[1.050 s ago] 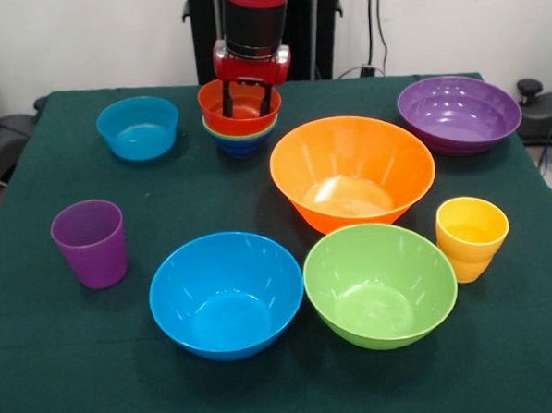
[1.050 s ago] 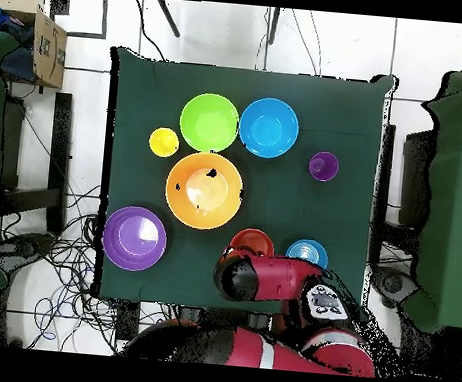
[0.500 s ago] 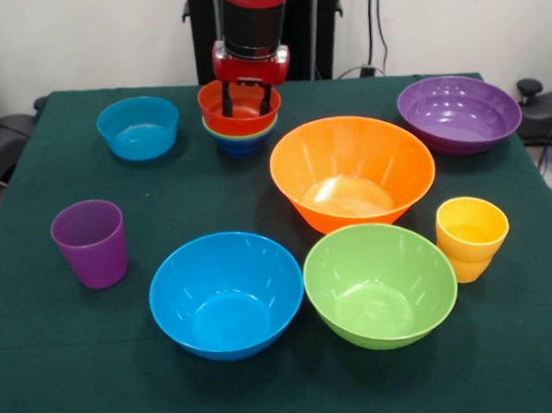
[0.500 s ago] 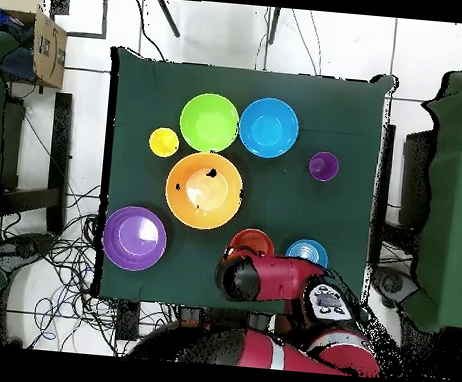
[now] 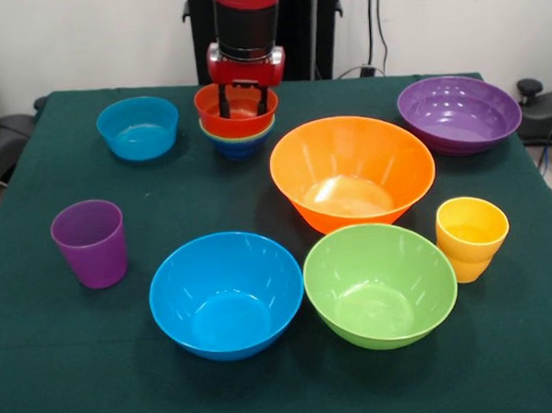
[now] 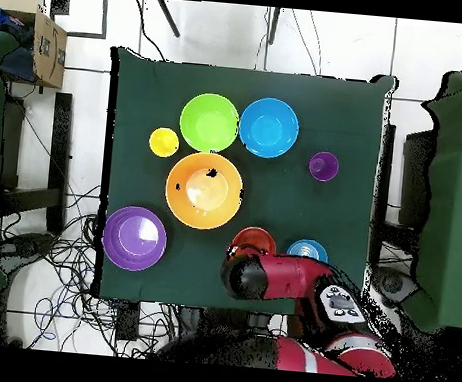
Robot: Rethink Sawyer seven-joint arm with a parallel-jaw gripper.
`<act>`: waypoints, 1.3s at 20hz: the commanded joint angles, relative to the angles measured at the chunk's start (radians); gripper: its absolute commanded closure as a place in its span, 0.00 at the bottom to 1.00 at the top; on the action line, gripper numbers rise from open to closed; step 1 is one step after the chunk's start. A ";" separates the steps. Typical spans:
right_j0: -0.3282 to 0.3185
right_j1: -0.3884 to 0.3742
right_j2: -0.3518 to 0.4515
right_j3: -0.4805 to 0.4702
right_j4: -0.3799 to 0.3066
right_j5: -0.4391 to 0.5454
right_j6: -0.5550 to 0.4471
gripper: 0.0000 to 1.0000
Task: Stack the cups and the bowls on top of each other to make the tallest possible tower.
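- Purple cup point(image 5: 90, 242) stands at the table's point(image 5: 44, 367) left edge, light blue bowl point(image 5: 138, 127) behind it.
- Gripper point(image 5: 243, 101) hangs with fingers spread inside the red-orange bowl point(image 5: 236, 111), which tops the tower point(image 5: 239, 139).
- Large blue bowl point(image 5: 227, 293), green bowl point(image 5: 380, 284), orange bowl point(image 5: 352, 170) cluster centrally.
- Yellow cup point(image 5: 470, 237) and purple bowl point(image 5: 458, 113) sit rightmost.

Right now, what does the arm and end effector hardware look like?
End effector: a red block carrying two thin dark fingers. Above it sits a black cylindrical wrist section under a red housing. From overhead, the arm is glossy red with black joints and a small grey panel.
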 commanded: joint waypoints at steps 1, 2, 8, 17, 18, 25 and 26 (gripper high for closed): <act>-0.016 0.011 0.138 -0.135 -0.036 0.041 -0.039 0.00; -0.019 0.000 0.141 -0.132 -0.035 0.054 -0.043 0.00; 0.035 -0.089 0.134 -0.072 -0.006 0.108 -0.021 0.00; 0.030 -0.189 0.158 -0.006 0.027 0.189 -0.024 0.00; 0.027 -0.200 0.161 0.001 0.030 0.201 -0.026 0.00; -0.002 -0.317 0.192 0.047 0.060 0.310 -0.067 0.00; -0.005 -0.324 0.196 0.051 0.062 0.317 -0.068 0.00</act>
